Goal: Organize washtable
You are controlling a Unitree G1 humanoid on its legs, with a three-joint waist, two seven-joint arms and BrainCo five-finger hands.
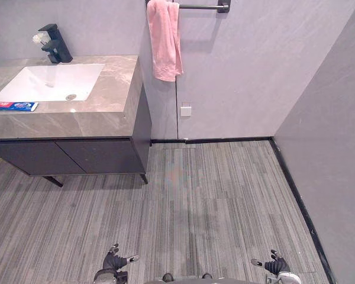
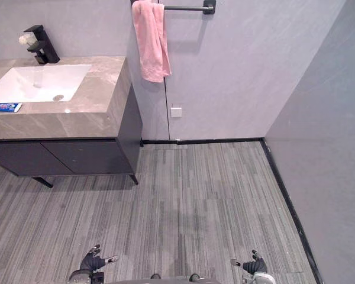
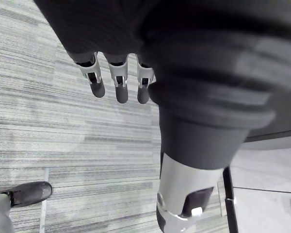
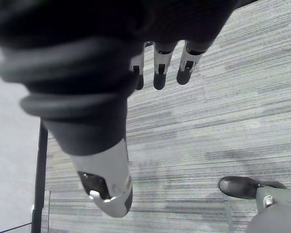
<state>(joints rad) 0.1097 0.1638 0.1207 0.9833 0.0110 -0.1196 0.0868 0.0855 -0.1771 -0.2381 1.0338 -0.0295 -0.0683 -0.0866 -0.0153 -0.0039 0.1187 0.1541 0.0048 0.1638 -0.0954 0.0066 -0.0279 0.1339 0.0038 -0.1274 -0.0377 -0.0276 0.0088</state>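
The washtable (image 1: 100,115) stands at the far left: a grey marble top with a white sink (image 1: 50,81) and a black faucet (image 1: 55,44) over dark cabinets. A blue, red and white toothpaste tube (image 1: 14,106) lies on the counter in front of the sink, also seen as the tube (image 2: 4,107). A pink towel (image 1: 164,38) hangs from a black bar (image 1: 204,7) on the wall beside the counter. My left hand (image 1: 113,260) and right hand (image 1: 276,264) hang low over the floor, far from the counter, both open and holding nothing, fingers (image 3: 117,85) and fingers (image 4: 161,68) relaxed.
Grey striped plank floor (image 1: 213,195) spreads between me and the washtable. A grey wall runs along the right side with a black skirting (image 1: 296,189). A small white outlet (image 1: 186,110) sits low on the back wall. A small white flower (image 1: 40,38) shows beside the faucet.
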